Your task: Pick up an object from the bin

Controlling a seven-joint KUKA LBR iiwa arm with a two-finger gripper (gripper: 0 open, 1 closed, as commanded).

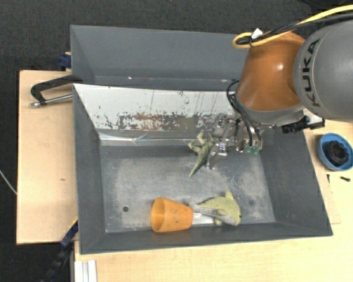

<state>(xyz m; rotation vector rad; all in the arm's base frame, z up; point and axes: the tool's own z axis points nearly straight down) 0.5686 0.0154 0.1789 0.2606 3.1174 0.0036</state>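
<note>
Bin: grey metal.
End effector: low near the back wall, right of centre; whether apart or together cannot be told.
Green toy: thin, spiky, just left of the end effector.
Orange cone: front centre, on its side.
Pale toy: yellow-green, just right of the cone.
</note>
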